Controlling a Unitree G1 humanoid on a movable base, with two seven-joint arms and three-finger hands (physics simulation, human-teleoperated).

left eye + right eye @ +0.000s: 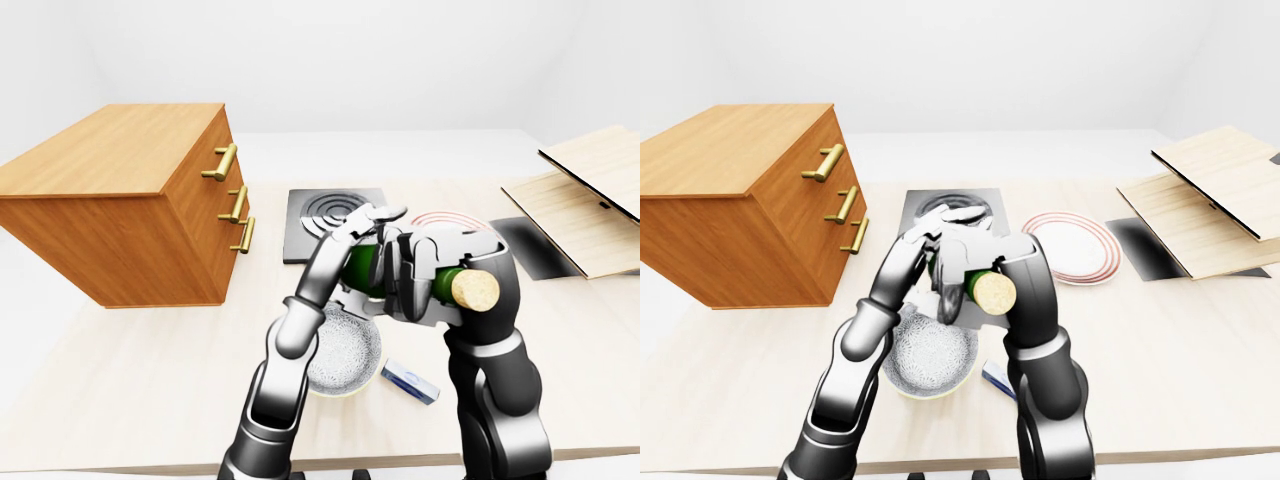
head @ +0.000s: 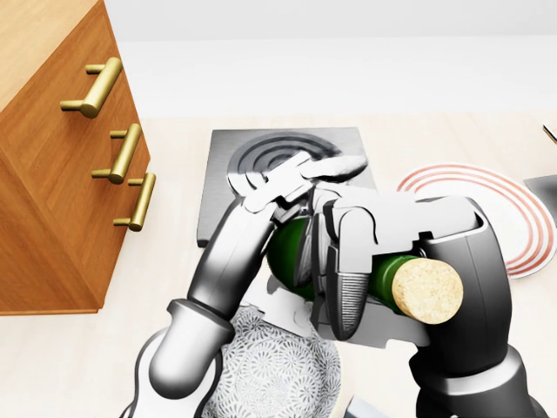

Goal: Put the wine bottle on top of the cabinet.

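The right hand (image 2: 383, 261) is gripping the bottle (image 2: 291, 248) sideways above the bowl (image 1: 345, 352), left fingers (image 2: 296, 178) curled around it to take it over, cabinet (image 1: 120, 200) waiting at nine o'clock.

I see the glossy green glass wine bottle (image 2: 291, 246) with a rough cork, a grained wooden cabinet (image 1: 120, 200) with shiny brass handles, and a pale matt table (image 1: 130, 370).

One wine bottle (image 2: 291, 246), one cabinet (image 1: 130, 200), one bowl (image 1: 930, 355), one plate (image 1: 1075, 246).
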